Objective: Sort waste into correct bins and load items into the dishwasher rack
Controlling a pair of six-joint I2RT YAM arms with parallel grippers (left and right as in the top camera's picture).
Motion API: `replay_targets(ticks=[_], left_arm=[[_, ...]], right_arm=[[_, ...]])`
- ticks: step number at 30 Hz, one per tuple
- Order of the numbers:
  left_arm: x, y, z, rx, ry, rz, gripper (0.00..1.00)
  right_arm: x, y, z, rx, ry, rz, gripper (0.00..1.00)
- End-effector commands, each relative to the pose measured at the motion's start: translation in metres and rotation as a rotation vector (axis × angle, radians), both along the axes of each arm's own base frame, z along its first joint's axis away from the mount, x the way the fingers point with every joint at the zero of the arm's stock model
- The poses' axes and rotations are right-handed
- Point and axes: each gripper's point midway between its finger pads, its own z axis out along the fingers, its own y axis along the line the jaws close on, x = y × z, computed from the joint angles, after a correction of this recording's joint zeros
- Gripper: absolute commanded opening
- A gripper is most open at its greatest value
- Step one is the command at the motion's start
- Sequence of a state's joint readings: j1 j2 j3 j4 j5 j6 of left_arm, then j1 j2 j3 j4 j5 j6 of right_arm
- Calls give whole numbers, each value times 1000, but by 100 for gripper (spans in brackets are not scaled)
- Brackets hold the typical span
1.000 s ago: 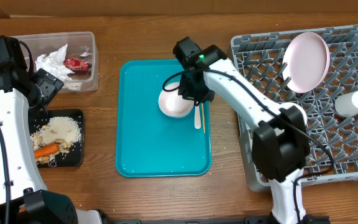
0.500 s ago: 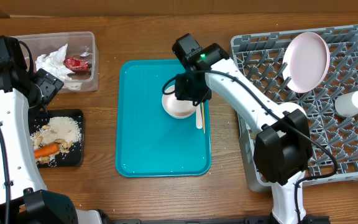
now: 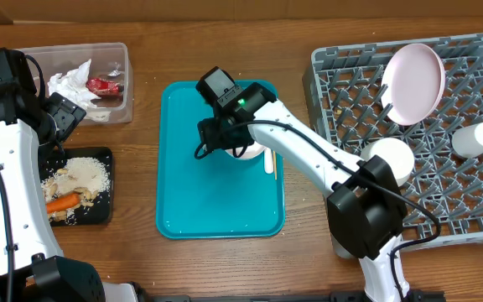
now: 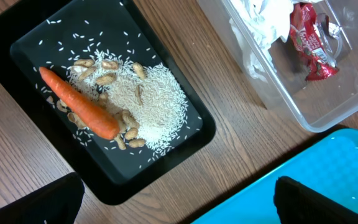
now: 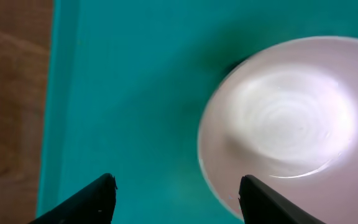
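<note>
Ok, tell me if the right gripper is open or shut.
Open: the right gripper has its fingertips wide apart above the teal tray, gripping nothing; the white bowl lies by one.

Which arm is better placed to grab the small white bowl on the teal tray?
Right. The open right gripper hangs at the rim of the small white bowl on the flat teal plastic tray; the left gripper is over the shallow black plastic tray.

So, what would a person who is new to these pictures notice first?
The bright teal tray in the middle, where the right gripper hangs open at the edge of a white bowl. Then the orange carrot lying on rice in the black tray at the left, and the pale plate standing in the grey rack at the right.
</note>
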State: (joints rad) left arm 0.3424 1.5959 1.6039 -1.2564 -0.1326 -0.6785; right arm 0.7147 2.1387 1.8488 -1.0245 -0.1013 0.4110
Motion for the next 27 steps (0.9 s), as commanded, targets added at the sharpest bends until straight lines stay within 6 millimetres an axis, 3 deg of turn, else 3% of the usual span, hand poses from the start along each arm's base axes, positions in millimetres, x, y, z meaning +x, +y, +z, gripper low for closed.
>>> replay_targets(ticks=[1,13,22,27], left_arm=[[2,5,7,22,-13,4,100],[2,5,7,22,-13,4,100],[2,5,7,22,-13,4,100],[2,5,7,22,-13,4,100]], right_arm=[[14,-20,-21,-107,-38,-71,67],[10,-11,-58,-103,28,-53,56],[9,-13,-59,-113,36,-59,16],[5,-16,-43,-123,59,-88,4]])
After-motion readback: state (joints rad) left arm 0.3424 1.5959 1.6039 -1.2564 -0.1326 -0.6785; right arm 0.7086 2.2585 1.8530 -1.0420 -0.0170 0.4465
